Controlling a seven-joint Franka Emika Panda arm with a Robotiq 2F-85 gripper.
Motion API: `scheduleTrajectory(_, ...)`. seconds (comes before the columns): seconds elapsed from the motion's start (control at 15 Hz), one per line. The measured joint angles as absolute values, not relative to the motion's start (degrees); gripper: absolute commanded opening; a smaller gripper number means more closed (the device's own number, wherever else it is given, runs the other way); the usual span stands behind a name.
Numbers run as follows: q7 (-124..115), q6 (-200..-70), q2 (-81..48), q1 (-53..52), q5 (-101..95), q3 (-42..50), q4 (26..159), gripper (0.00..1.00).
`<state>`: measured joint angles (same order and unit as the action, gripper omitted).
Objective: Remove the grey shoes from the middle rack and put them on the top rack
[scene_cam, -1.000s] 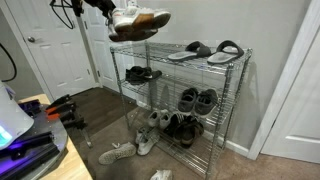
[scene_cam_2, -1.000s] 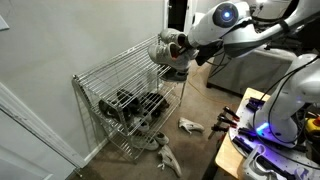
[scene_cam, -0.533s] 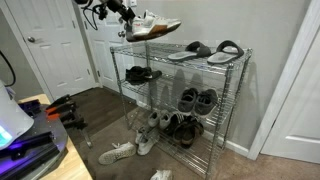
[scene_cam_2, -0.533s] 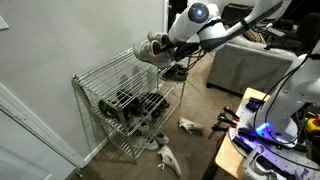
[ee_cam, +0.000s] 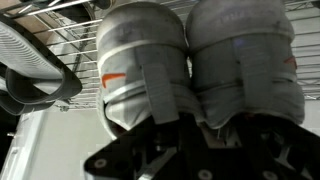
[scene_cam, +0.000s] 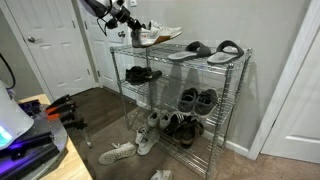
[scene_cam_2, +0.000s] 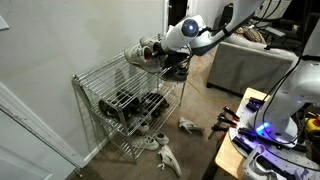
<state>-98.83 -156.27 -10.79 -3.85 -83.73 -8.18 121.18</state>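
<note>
My gripper (scene_cam: 133,31) is shut on the grey shoes (scene_cam: 156,34), a pair of light grey-white sneakers with tan soles. It holds them by the heels just over the left end of the top rack (scene_cam: 185,58). In an exterior view the grey shoes (scene_cam_2: 144,51) hang over the top rack (scene_cam_2: 115,68) by the wall, with my gripper (scene_cam_2: 163,50) behind them. In the wrist view the two heels of the grey shoes (ee_cam: 195,60) fill the frame above my gripper (ee_cam: 190,125), with wire grid behind. The middle rack (scene_cam: 170,88) holds small black shoes (scene_cam: 141,73).
Grey-and-black slide sandals (scene_cam: 207,50) lie on the right half of the top rack, one also at the wrist view's left edge (ee_cam: 35,65). Several dark shoes (scene_cam: 190,100) sit lower down. Loose white sneakers (scene_cam: 128,150) lie on the floor. A door (scene_cam: 52,45) stands left.
My gripper has carried the grey shoes rightward and down, from above the shelf's left side to just over the left end of the top rack. The arm has stretched toward the wall.
</note>
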Motion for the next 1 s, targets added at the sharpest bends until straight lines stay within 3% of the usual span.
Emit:
scheduleTrajectory(0.07,-102.0,-156.7,-11.6,-3.9,-86.8,-7.9,120.9,0.05)
scheduleTrajectory(0.13,-104.9,-156.9,-12.3,-3.9,-89.5,-7.7,120.7,0.39)
scheduleTrajectory(0.2,-107.5,-157.0,-12.9,-3.9,-91.9,-7.5,120.7,0.4)
scheduleTrajectory(0.8,-117.6,-157.7,-12.2,-4.1,-103.0,-7.0,120.4,0.96)
scheduleTrajectory(1.0,-118.0,-157.5,-9.7,-4.7,-104.0,-7.4,122.4,1.0)
